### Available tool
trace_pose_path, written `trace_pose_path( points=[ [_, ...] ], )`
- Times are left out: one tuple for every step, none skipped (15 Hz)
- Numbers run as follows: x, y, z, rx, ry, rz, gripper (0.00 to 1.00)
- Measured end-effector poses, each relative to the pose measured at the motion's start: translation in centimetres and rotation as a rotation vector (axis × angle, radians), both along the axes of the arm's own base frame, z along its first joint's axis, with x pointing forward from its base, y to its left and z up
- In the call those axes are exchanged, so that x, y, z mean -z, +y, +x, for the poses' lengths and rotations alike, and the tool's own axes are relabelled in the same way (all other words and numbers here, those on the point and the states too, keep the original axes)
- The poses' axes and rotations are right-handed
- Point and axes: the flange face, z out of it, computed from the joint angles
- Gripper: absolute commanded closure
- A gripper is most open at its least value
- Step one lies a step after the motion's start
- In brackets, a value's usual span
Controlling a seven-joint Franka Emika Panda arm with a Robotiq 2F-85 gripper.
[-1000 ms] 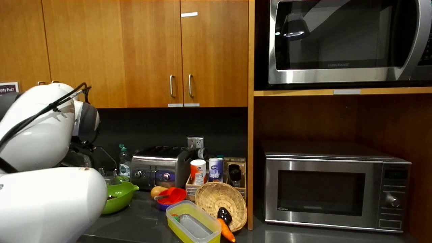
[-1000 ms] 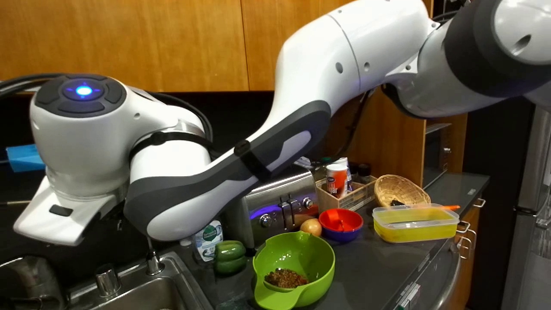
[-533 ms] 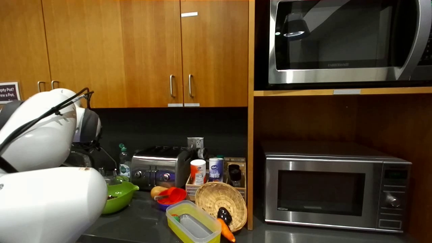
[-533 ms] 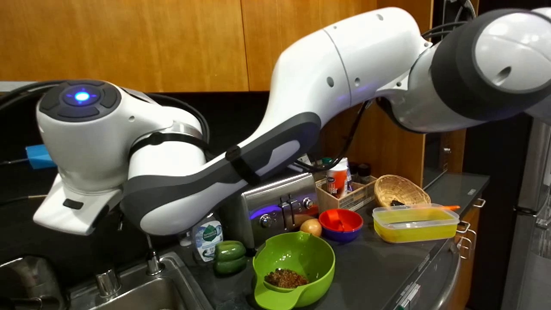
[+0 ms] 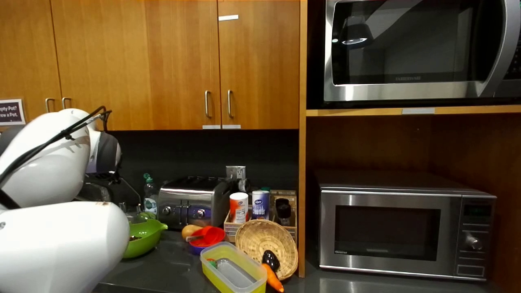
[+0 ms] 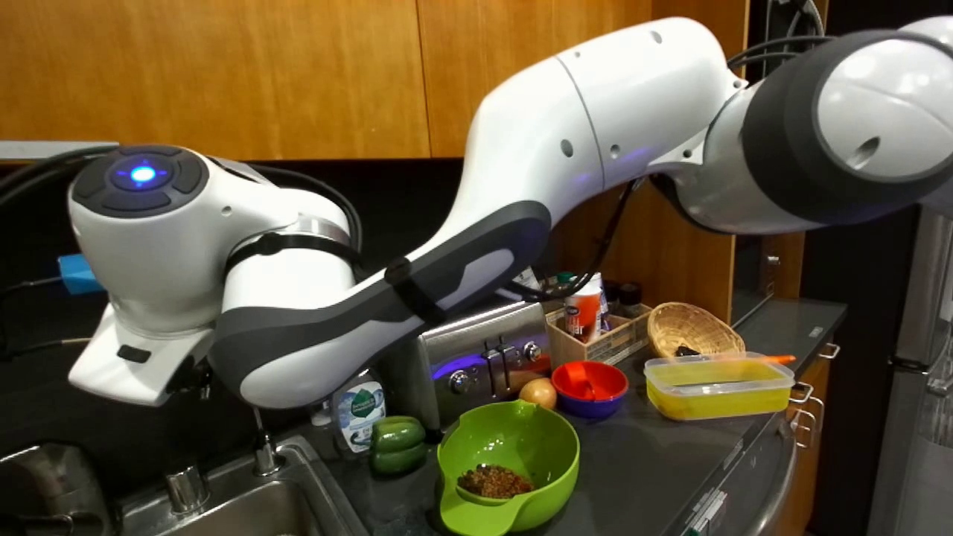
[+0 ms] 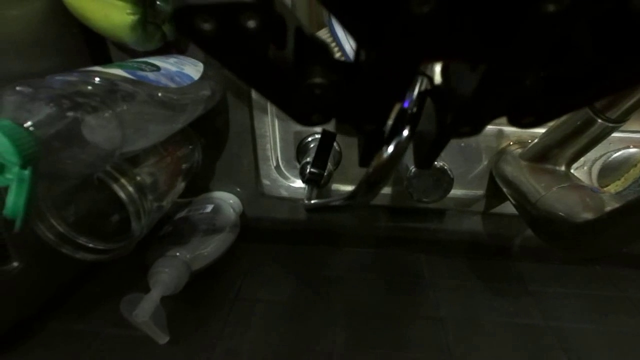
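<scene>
Black gripper (image 7: pixel 396 162) pointing toward stainless-steel sink (image 7: pixel 472 162), fingertips (image 7: pixel 426 152) standing apart. Thin curved chrome spout (image 7: pixel 400 137) seen across gap between them; whether touching, I can't make out. Spout base set at sink edge, near short metal cylinder (image 6: pixel 186 487). Close by on dark tabletop (image 6: pixel 625 476): clear plastic bottle (image 7: pixel 125 100) with green cap (image 7: pixel 15 147), upright; glossy green bell pepper (image 6: pixel 397 445); round lime-green bowl (image 6: pixel 547 487) holding brown granules (image 6: pixel 493 482).

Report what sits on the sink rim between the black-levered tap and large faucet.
In the wrist view, a round metal cap sits between the black-levered tap and large faucet.
</scene>
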Motion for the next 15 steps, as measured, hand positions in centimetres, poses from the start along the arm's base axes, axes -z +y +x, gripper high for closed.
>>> trace_pose_path(
  points=[
    [-0.01, -0.05, 0.09, 0.006, 0.003, 0.002, 0.96],
    [-0.08, -0.10, 0.18, 0.012, 0.007, 0.004, 0.96],
    [-0.16, -0.13, 0.24, 0.018, 0.012, 0.006, 0.96],
    [-0.21, -0.17, 0.28, 0.024, 0.018, 0.007, 0.95],
    [-0.23, -0.18, 0.27, 0.031, 0.023, 0.006, 0.95],
    [-0.26, -0.20, 0.25, 0.037, 0.026, 0.004, 0.96],
    [-0.30, -0.23, 0.24, 0.042, 0.028, 0.000, 0.96],
    [-0.31, -0.28, 0.24, 0.048, 0.030, -0.007, 0.96],
    [-0.34, -0.35, 0.25, 0.049, 0.030, -0.019, 0.96],
    [-0.40, -0.45, 0.28, 0.051, 0.030, -0.032, 0.96],
    [-0.43, -0.56, 0.33, 0.053, 0.030, -0.048, 0.96],
    [-0.47, -0.69, 0.38, 0.058, 0.029, -0.063, 0.96],
    [-0.52, -0.81, 0.43, 0.063, 0.029, -0.076, 0.96],
    [-0.55, -0.93, 0.48, 0.067, 0.029, -0.089, 0.96],
    [-0.57, -1.05, 0.52, 0.072, 0.030, -0.101, 0.96]
  ],
)
